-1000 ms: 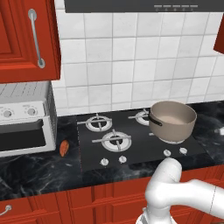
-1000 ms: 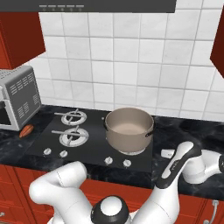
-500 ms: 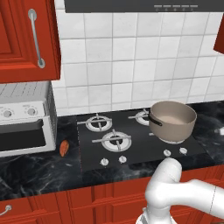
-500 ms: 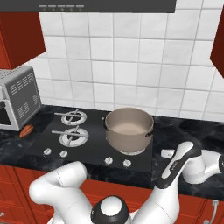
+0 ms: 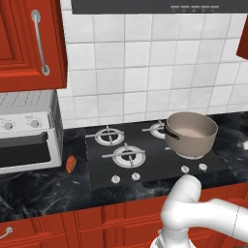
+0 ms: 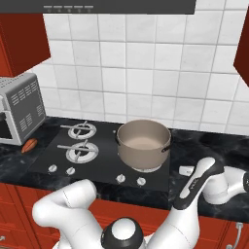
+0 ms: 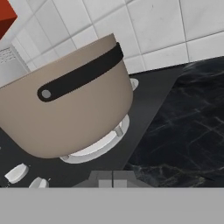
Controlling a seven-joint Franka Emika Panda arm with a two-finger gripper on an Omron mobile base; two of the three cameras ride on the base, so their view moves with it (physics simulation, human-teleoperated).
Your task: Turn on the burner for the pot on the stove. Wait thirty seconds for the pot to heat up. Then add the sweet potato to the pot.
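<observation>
The taupe pot (image 5: 191,133) stands on the right front burner of the black stove (image 5: 155,167), also seen as the pot (image 6: 143,143) on the stove (image 6: 104,163). The orange sweet potato (image 5: 71,163) lies on the dark counter left of the cooktop, beside the toaster oven; from the other side the sweet potato (image 6: 29,145) shows at the far left. My gripper (image 7: 113,178) is shut on nothing, low over the counter to the right of the pot (image 7: 70,113), facing its dark side handle (image 7: 81,72). From the right base the gripper (image 6: 186,170) sits just past the cooktop's right edge.
Small silver knobs (image 5: 185,169) line the stove's front edge, two of them (image 7: 16,173) just below the pot. A white toaster oven (image 5: 26,133) stands at the left. Red cabinets (image 5: 29,43) hang above, and black marble counter (image 7: 183,131) spreads right of the stove.
</observation>
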